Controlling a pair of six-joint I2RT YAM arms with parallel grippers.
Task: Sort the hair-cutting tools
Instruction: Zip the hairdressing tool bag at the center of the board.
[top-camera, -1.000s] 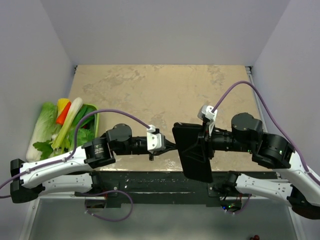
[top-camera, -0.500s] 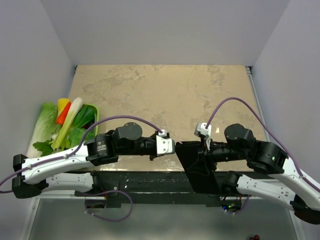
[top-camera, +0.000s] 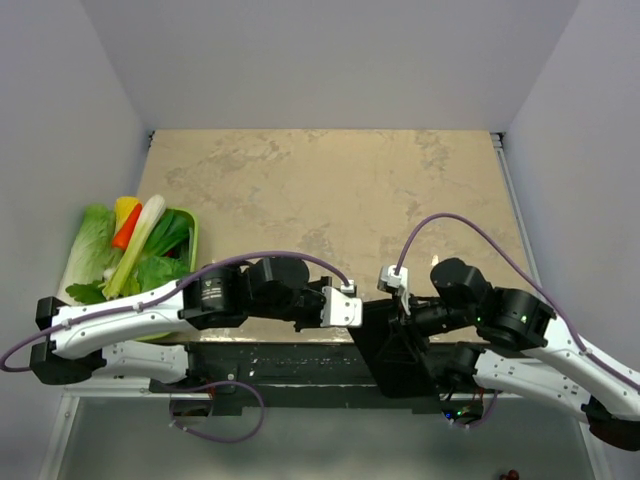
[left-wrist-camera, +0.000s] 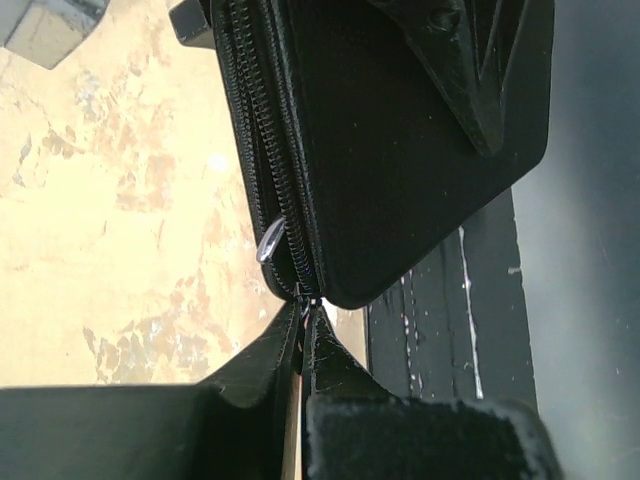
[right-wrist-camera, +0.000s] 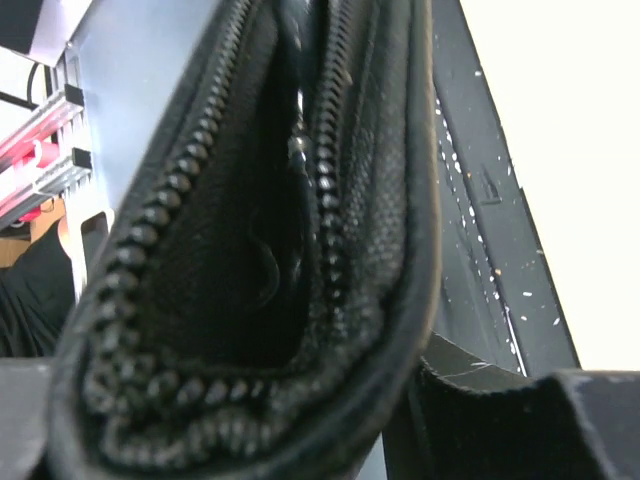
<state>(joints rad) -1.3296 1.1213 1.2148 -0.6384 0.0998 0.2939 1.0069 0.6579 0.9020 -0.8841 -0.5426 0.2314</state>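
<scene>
My right claw (top-camera: 402, 322) grips the black case (top-camera: 400, 358) at the 6 o'clock edge of the surface (top-camera: 300, 180). My left claw (top-camera: 347, 310) is closed tight and points at the case from 9 o'clock. The overhead view gives no more. Only my left wrist shows my tips meeting the end of the zipper (left-wrist-camera: 275, 150), with a silver pull (left-wrist-camera: 268, 243) loose at their 11 o'clock. Only my right wrist shows the zipper parted, dark inside. Where the scissors and combs lie I cannot tell.
</scene>
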